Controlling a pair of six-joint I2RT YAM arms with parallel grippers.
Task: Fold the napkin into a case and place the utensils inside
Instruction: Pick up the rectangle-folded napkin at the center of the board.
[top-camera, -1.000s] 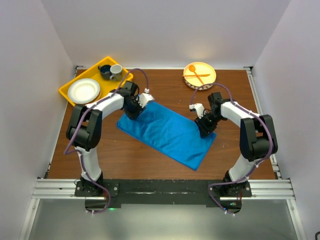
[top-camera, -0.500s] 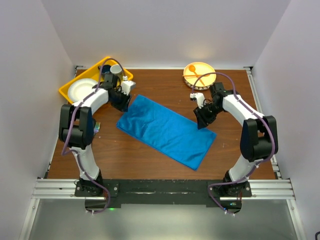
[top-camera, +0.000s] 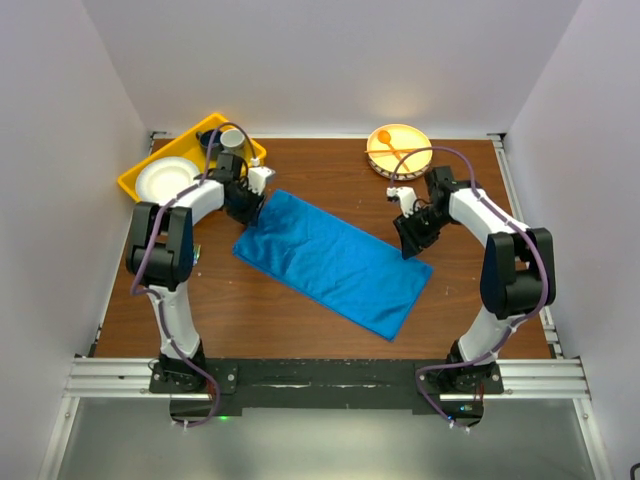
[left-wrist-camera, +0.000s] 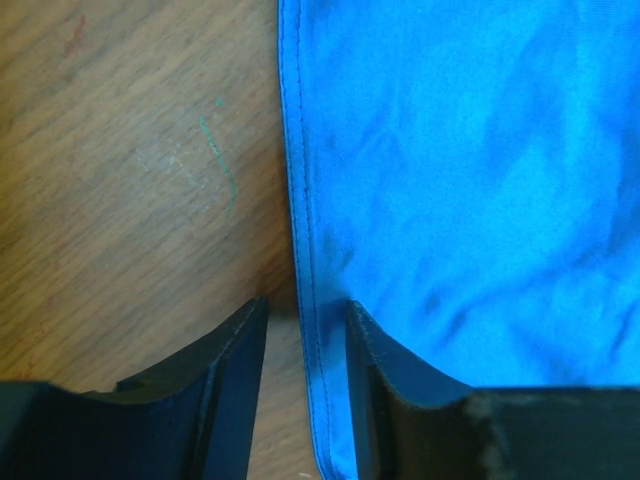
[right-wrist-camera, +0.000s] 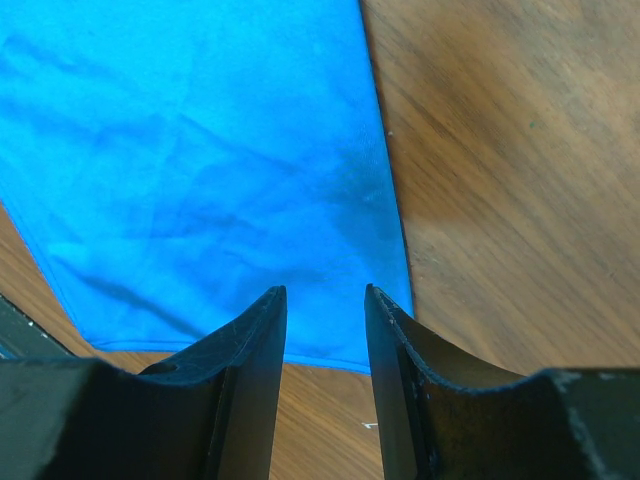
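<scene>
Overhead, the bright blue napkin (top-camera: 330, 262) lies folded as a long rectangle, slanted across the wooden table (top-camera: 250, 310). The left gripper (left-wrist-camera: 305, 310) sits at the napkin's left end, fingers apart astride the hem. The right gripper (right-wrist-camera: 325, 295) sits by its right corner, fingers apart, clamping nothing. Closing here might pinch only one layer, skewing the fold.
</scene>
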